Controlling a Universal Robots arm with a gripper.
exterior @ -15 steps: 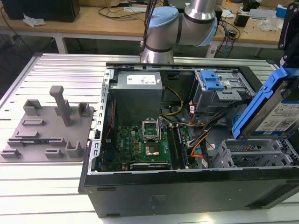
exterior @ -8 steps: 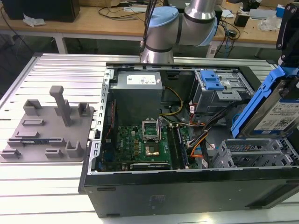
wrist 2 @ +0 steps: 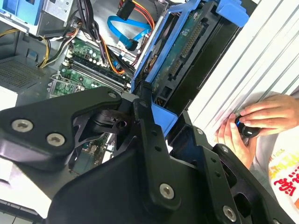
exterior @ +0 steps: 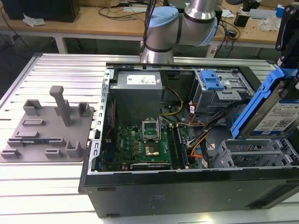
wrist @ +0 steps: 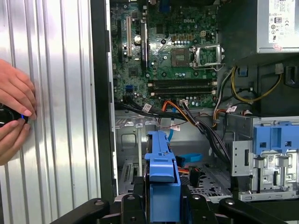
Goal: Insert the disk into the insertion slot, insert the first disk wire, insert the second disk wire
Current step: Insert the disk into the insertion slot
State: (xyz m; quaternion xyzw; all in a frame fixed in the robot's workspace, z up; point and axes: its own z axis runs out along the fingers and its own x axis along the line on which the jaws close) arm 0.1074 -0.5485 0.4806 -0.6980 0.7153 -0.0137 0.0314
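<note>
Exterior / disk: disk aloft at the view's right edge, steeply tilted, above slot, not in yet.
Exterior / end effector: end effector clamped on the disk's upper end, partly cut off by the frame.
Exterior / handling: probably dense, rigid, shock-sensitive.
Second wrist / grip: black fingers shut on the blue caddy rim, bare board side facing camera.
Second wrist / hold point: best on the caddy's side rails, off board and connector; plastic likely flexes, may slip.
Second wrist / hidden: far finger behind caddy; hands on counter with a small dark item, unidentifiable.
First wrist / disk: edge-on over slot, cables close by.
First wrist / hidden: slot mouth mostly blocked by disk.
</note>
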